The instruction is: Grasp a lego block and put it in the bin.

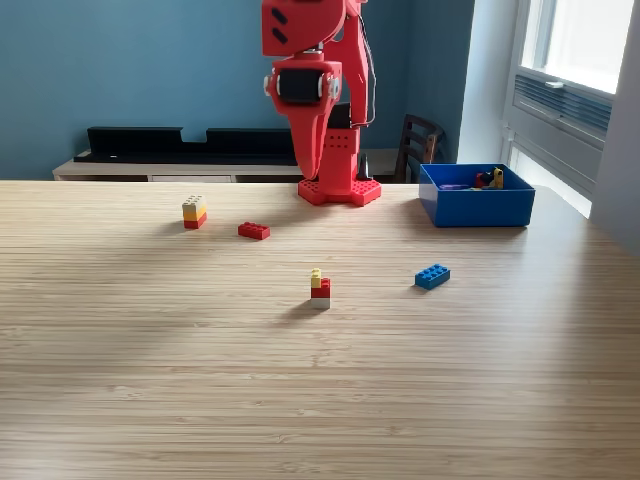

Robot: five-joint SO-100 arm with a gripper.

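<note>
Lego blocks noted loose on wooden table, none gripped. Gripper empty, pointing down at far edge by red base; jaw opening cannot be judged. Nearest it: flat red block, white-topped stack. Closer to camera: small red-and-yellow stack, blue block. Blue bin at exterior view's right, holding small pieces.

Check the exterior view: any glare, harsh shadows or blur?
Exterior view: the window at its right is blown out; a dim band crosses the table; the blocks' shadows are soft; the blue lego block and the bin are sharp; no motion blur.
</note>
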